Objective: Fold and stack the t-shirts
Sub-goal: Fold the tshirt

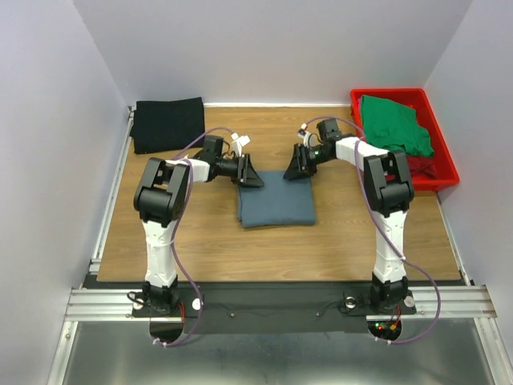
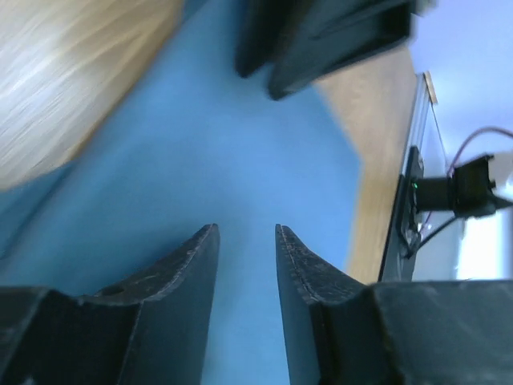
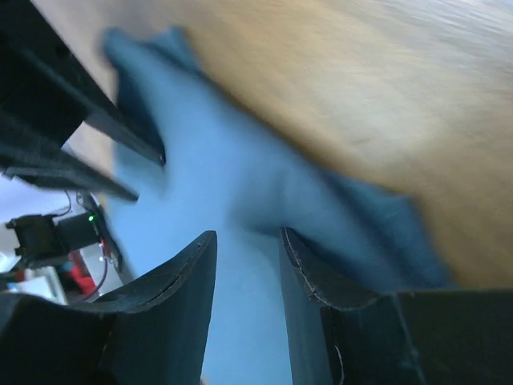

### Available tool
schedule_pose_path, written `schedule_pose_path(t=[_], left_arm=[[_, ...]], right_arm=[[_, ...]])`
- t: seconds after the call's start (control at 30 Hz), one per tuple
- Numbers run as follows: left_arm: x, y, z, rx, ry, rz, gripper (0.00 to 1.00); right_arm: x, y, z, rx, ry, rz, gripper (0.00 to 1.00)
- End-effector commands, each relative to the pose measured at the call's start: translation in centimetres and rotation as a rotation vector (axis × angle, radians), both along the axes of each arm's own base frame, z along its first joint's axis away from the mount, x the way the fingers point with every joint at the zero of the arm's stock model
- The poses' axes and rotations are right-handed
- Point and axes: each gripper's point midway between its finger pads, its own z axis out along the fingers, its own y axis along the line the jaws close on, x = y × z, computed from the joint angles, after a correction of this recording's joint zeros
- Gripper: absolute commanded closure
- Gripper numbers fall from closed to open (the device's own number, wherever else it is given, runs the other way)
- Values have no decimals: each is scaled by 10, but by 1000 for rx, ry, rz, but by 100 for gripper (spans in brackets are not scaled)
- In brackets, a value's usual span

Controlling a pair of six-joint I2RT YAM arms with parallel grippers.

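Observation:
A slate blue-grey t-shirt (image 1: 276,200) lies folded into a rectangle on the middle of the table. My left gripper (image 1: 250,173) hovers over its far left corner and my right gripper (image 1: 298,164) over its far right corner. In the left wrist view the left gripper (image 2: 244,233) is open, with only blue cloth (image 2: 208,160) showing below the gap. The right gripper (image 3: 247,234) is open too, over the same cloth (image 3: 232,184). A black t-shirt (image 1: 168,124) lies folded at the back left. A green t-shirt (image 1: 393,124) is heaped in the red tray over a dark red one (image 1: 422,167).
The red plastic tray (image 1: 446,154) stands at the back right, against the right wall. A metal rail (image 1: 112,192) runs along the table's left edge. Bare wood (image 1: 200,241) lies in front of the folded shirt. The two grippers face each other closely.

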Motion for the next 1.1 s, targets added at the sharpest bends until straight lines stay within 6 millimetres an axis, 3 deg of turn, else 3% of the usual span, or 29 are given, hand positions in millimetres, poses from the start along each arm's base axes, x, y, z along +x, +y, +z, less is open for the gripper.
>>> schedule_pose_path(t=[0.0,0.1,0.2,0.23,0.27,0.3,0.37,0.4,0.43,0.47,0.53,0.6,0.7,0.77,0.83,0.87,0.93,1.0,1.07], left_arm=[[36,11,-10,-34,24,74,57],[62,29,-29,18,27,117,58],[65,37,3,5,-47,96,57],[58,38,32,-10,-107,83,57],[53,38,45,-20,-126,79,57],[44,36,59,-41,-138,59,56],[19,31,84,-67,-152,31,56],[11,28,89,-76,-156,26,56],[2,26,91,-86,-148,18,56],[-18,21,86,-97,-116,-6,56],[-33,12,85,-133,-79,-23,56],[-50,6,65,-131,-20,-44,56],[-54,2,22,-79,48,-31,57],[-48,9,-10,-45,101,-6,58],[-33,22,-28,-23,107,36,58],[-29,29,-48,13,151,70,59],[-22,42,-62,36,182,105,59],[-13,56,-65,59,178,117,59],[-6,58,-43,69,66,78,59]], right_arm=[[25,-8,-15,31,-28,-44,57],[35,-13,-21,21,-19,-76,57],[46,-7,32,76,-84,-94,57],[43,-5,51,108,-95,-84,56],[37,-3,67,131,-99,-79,56],[27,-2,96,172,-118,-66,55],[1,1,98,189,-70,-58,55],[-14,3,111,216,-71,-40,55],[-25,5,108,226,-45,-33,54],[-45,11,90,227,7,-15,54],[-65,17,84,243,48,3,54],[-90,26,55,221,112,32,54],[-103,26,13,181,194,35,55],[-102,23,-12,159,235,29,55],[-89,10,-29,126,220,-7,55],[-78,-1,-45,94,217,-38,55],[-65,-14,-53,73,208,-69,55],[-55,-28,-58,50,211,-98,56],[-48,-27,-40,74,195,-91,56]])
